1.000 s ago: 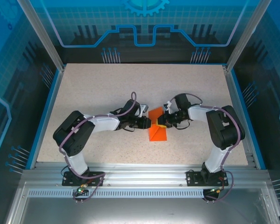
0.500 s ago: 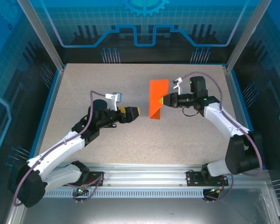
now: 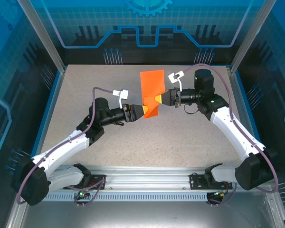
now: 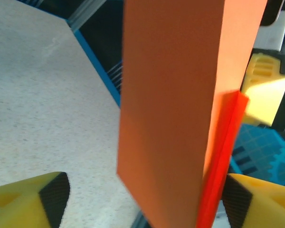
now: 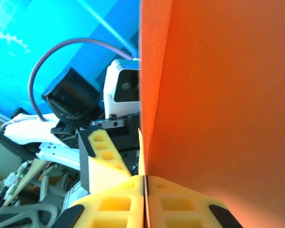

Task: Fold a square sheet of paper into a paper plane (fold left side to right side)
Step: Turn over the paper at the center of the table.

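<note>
The square sheet of paper (image 3: 152,90) is bright orange, folded over on itself and held upright in the air above the middle of the table. My right gripper (image 3: 158,98) is shut on its right edge; in the right wrist view the yellow fingertips (image 5: 118,202) press together on the paper (image 5: 223,95). My left gripper (image 3: 142,110) is open at the sheet's lower left corner. In the left wrist view the paper (image 4: 171,90) hangs between the spread fingers (image 4: 33,199), its folded red-orange edge close to the right one.
A speckled beige table (image 3: 85,90) with a blue rim lies below. Aluminium frame posts (image 3: 40,33) and blue panels enclose it. The right gripper's yellow finger (image 4: 266,95) shows behind the paper in the left wrist view.
The paper has been lifted off the table by the right gripper. The left gripper let go, drew back, and moved up so its open jaws now straddle the sheet's lower edge.
</note>
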`<state>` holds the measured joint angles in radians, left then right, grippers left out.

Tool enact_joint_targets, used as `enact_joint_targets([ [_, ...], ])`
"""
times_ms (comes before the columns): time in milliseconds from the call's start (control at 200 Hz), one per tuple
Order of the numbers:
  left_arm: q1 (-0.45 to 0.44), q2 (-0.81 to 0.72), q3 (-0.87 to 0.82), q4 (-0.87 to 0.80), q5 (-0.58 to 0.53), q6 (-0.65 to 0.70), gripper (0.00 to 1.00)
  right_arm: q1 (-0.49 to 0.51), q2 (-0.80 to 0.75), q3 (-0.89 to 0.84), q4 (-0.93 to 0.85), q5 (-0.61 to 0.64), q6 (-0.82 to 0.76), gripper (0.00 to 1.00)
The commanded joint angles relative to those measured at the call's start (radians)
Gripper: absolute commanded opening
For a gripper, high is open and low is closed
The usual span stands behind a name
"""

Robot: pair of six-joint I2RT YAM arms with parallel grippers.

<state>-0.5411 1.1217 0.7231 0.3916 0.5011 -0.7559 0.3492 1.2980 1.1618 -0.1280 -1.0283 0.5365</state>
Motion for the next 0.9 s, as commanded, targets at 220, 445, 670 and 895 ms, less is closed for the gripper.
enact_joint_targets([
  [220, -0.031, -0.021, 0.053, 0.027, 0.040, 0.028, 0.32, 0.027, 0.030, 0.029, 0.007, 0.008, 0.023, 0.11],
  [445, -0.060, -0.058, 0.103, -0.262, -0.127, 0.166, 0.11, -0.008, 0.023, 0.088, -0.276, 0.149, -0.141, 0.36],
  [670, -0.229, 0.070, 0.333, -0.880, -0.695, 0.373, 0.04, -0.167, -0.001, 0.092, -0.654, 0.674, -0.197, 0.55],
  [895, -0.375, 0.466, 0.688, -1.439, -1.170, 0.235, 0.00, -0.332, -0.074, -0.123, -0.631, 0.825, -0.122, 0.56],
])
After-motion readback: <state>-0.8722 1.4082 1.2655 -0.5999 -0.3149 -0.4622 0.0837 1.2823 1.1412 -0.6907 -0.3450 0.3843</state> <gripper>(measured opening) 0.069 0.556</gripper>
